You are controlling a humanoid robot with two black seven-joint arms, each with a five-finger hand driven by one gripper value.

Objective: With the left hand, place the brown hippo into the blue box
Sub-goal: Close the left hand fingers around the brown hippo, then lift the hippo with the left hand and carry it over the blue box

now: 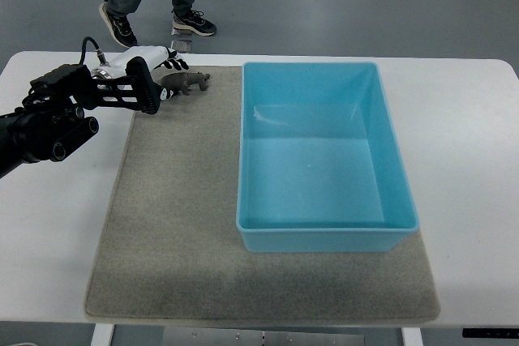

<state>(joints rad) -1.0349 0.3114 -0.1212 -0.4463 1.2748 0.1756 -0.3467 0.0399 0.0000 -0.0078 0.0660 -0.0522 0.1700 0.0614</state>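
Brown hippo [185, 82] at the mat's [162, 224] far left corner, left hand [162, 70] fingers seemingly closing on it; a shallow grasp risks dropping it short of the blue box [324, 232].

One brown hippo [186, 82], one blue box [324, 238], one grey mat [170, 232], one white table [57, 232], one hand [158, 70]

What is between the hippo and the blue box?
Nothing but bare grey mat. The top view shows the brown hippo by the left hand, left of the empty blue box.
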